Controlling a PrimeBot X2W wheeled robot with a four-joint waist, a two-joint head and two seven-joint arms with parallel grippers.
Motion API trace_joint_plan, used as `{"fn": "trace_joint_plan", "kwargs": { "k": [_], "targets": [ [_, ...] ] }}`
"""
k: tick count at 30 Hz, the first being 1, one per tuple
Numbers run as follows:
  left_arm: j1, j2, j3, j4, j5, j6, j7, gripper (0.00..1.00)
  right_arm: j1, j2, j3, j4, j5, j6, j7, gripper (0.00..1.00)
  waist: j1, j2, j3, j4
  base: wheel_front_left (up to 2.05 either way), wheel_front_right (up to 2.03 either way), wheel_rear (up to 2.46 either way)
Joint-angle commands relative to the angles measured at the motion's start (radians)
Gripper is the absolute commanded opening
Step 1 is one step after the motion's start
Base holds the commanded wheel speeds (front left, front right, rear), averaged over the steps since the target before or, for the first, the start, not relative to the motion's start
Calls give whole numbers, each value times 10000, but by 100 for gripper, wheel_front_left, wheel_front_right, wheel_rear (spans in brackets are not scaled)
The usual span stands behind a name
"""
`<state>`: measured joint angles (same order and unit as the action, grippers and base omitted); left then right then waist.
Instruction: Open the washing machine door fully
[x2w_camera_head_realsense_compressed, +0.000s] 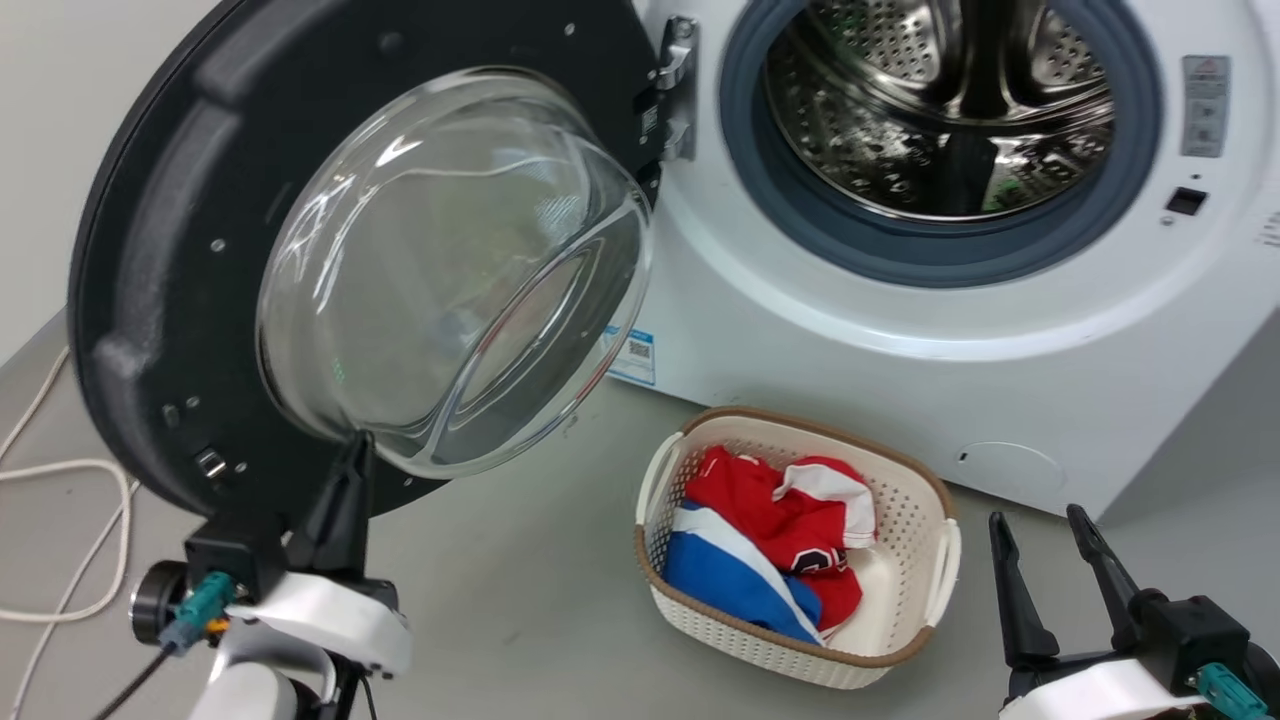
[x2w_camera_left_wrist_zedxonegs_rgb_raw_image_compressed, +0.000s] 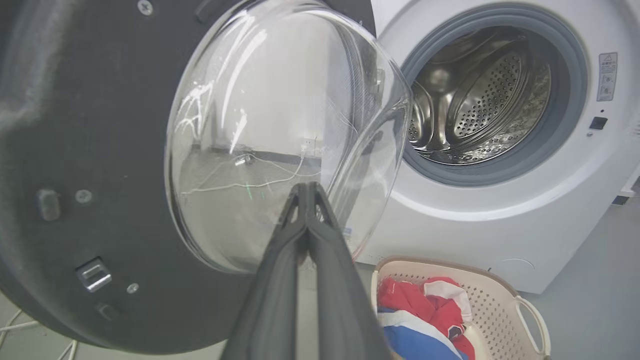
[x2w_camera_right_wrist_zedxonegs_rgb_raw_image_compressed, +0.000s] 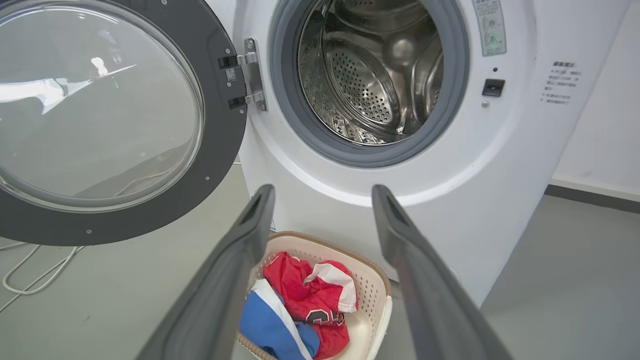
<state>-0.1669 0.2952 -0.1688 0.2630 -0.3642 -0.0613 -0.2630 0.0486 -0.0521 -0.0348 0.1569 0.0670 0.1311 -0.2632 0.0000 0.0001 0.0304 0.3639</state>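
The washing machine door (x2w_camera_head_realsense_compressed: 150, 300) is a black disc with a clear glass bowl (x2w_camera_head_realsense_compressed: 450, 270). It stands swung out to the left on its metal hinge (x2w_camera_head_realsense_compressed: 675, 85), inner side facing me. The steel drum opening (x2w_camera_head_realsense_compressed: 940, 110) is uncovered. My left gripper (x2w_camera_head_realsense_compressed: 355, 445) is shut, its tips up at the lower edge of the glass bowl; the left wrist view shows the joined fingertips (x2w_camera_left_wrist_zedxonegs_rgb_raw_image_compressed: 306, 192) in front of the glass. I cannot tell whether they touch it. My right gripper (x2w_camera_head_realsense_compressed: 1035, 518) is open and holds nothing, low at the right, apart from the door (x2w_camera_right_wrist_zedxonegs_rgb_raw_image_compressed: 220, 130).
A cream laundry basket (x2w_camera_head_realsense_compressed: 800, 425) with red, white and blue clothes sits on the grey floor in front of the white washer (x2w_camera_head_realsense_compressed: 820, 330). A white cable (x2w_camera_head_realsense_compressed: 60, 470) loops on the floor at the left, under the door.
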Motion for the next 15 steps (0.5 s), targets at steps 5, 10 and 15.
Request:
{"fn": "trace_joint_plan", "kwargs": {
  "k": [5, 10, 15],
  "targets": [
    [671, -286, -200, -447, 194, 87, -25, 0, 153, 30, 91, -150, -261, -7, -23, 100, 0, -1, -425, -806, 0, 0, 0],
    [1316, -674, -229, -911, 341, 47, -25, 0, 218, 22, 26, -304, -185, -8, -21, 100, 0, -1, -575, -1556, 0, 0, 0],
    [1747, -1114, 79, -1254, 684, 159, -24, 100, 254, 25, -84, -420, -165, -8, -21, 100, 0, -1, -558, -2306, 0, 0, 0]
  ]
}}
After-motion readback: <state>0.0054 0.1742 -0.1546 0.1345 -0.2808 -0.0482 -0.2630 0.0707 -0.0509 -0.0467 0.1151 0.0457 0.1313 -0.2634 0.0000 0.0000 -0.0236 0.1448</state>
